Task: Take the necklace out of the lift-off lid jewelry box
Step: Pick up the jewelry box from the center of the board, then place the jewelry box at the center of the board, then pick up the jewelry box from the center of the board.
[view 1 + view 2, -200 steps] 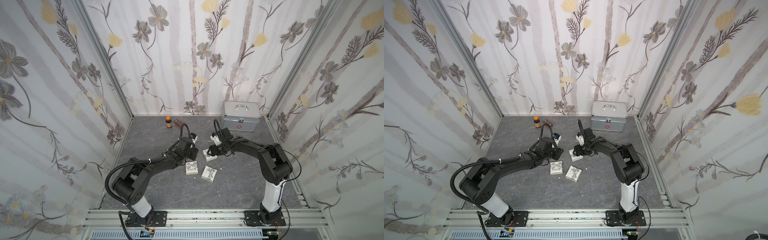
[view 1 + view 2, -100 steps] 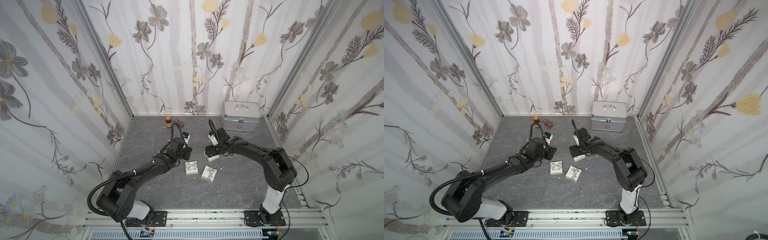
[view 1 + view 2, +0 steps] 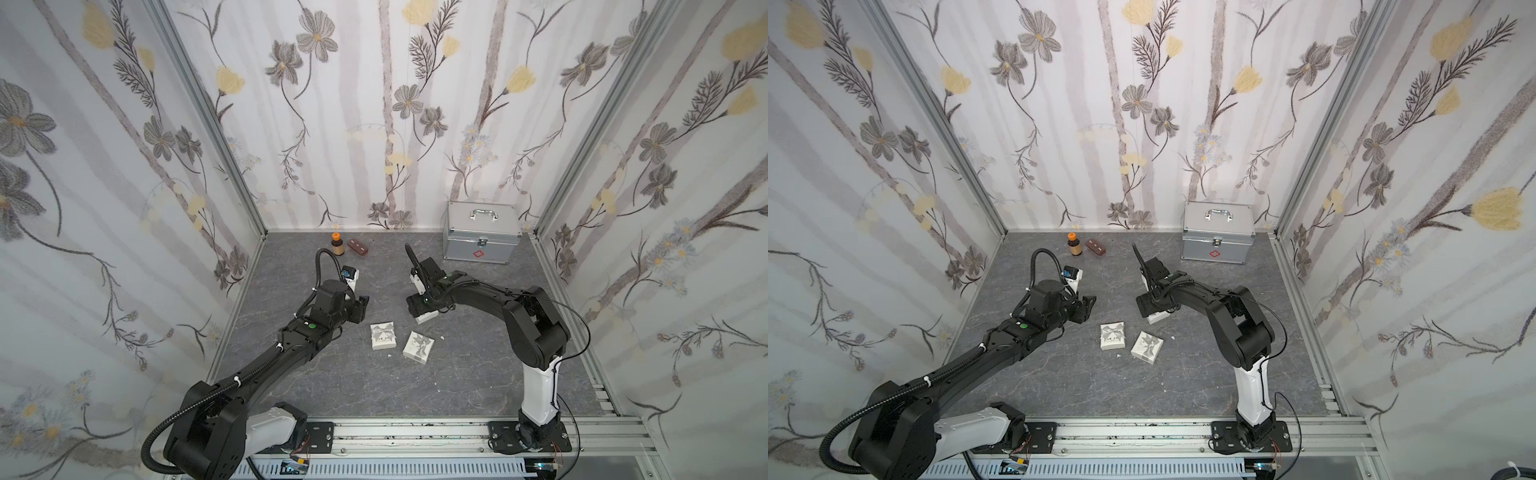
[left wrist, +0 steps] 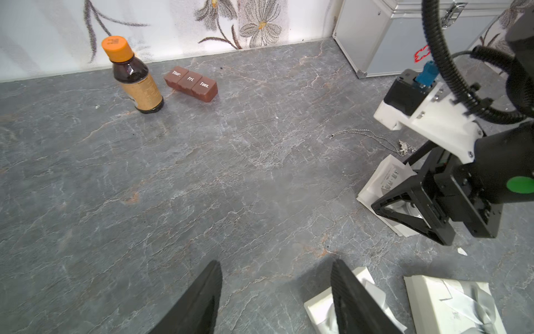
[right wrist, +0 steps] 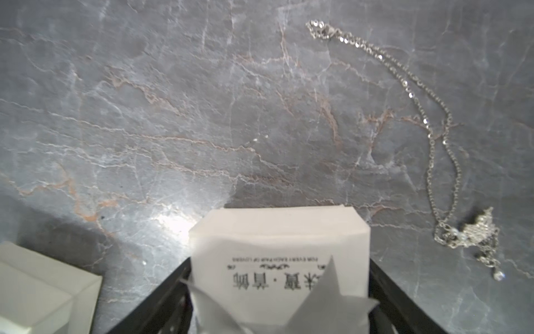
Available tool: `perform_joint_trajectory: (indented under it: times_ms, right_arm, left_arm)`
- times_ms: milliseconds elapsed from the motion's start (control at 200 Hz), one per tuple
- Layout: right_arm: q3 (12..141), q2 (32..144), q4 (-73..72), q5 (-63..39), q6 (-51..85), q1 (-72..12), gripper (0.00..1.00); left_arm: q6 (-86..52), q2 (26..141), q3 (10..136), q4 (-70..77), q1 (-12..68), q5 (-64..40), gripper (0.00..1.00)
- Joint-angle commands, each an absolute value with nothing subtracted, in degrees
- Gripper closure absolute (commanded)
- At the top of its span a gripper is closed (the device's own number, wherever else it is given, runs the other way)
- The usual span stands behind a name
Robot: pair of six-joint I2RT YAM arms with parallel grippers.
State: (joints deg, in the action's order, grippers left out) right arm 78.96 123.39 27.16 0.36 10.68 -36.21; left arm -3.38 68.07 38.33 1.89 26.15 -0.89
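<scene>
Necklace lies loose on the grey marbled table, its chain trailing away from the pendant. It sits just beside the white box and outside it. The right gripper stands over that box with a jaw on each side, set wide; whether they press it I cannot tell. The left gripper hovers nearby, jaws apart on nothing, close to a bow-topped box.

Table: grey marble pattern, pale and rust veins.
Necklace: silver, glinting.
Box: white, black print.
Bottle: dark brown, orange cap, tan label.
Pill organiser: reddish brown, white lettering.
Second box: white, apparently grey bow print.
</scene>
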Motion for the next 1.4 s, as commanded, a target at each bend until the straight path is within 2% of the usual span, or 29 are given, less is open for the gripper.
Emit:
perform_joint_trajectory:
  times_ms: [0,215,345,550,724,769,819,879,1019,1184,1394]
  right_arm:
    - [79.4,123.7,27.9,2.4,10.7,-36.4,0.19]
    - [78.4,122.4,28.2,3.8,11.6,-35.3,0.34]
    - [74.7,117.6,24.9,-1.8,12.5,-31.7,0.38]
    - [69.2,112.3,24.2,-3.4,12.3,-20.1,0.37]
    - [69.7,113.6,27.0,1.3,12.2,-10.0,0.36]
    - [70.1,114.0,27.5,2.6,12.3,-8.6,0.33]
    - [70.8,114.4,28.3,3.8,12.4,-7.4,0.24]
    - [71.2,114.5,28.9,4.9,12.2,-7.0,0.2]
    - [71.4,112.5,30.3,7.2,10.4,-8.7,0.14]
    - [70.2,107.9,31.8,10.3,4.5,-16.6,0.1]
    - [66.6,102.8,29.7,-1.1,-4.7,-29.9,0.1]
  left_arm:
    - [-3.4,67.7,37.8,2.0,25.6,-2.2,0.38]
    - [-3.5,68.8,37.9,3.1,25.0,-2.9,0.38]
    - [-3.4,69.6,38.1,3.8,24.9,-3.1,0.38]
    - [-3.5,70.9,38.6,4.5,24.7,-4.3,0.38]
    - [-3.3,71.5,39.0,4.8,24.6,-5.6,0.38]
    - [-3.1,71.5,39.2,4.7,24.6,-6.2,0.37]
    - [-2.9,71.7,39.3,4.5,24.6,-7.2,0.37]
    - [-2.7,72.0,39.7,4.0,24.6,-8.2,0.37]
    - [-2.7,71.9,39.7,4.1,24.6,-8.8,0.37]
    - [-2.6,72.0,40.2,4.2,24.6,-9.6,0.37]
    - [-3.5,74.2,41.3,4.9,24.3,-11.0,0.37]
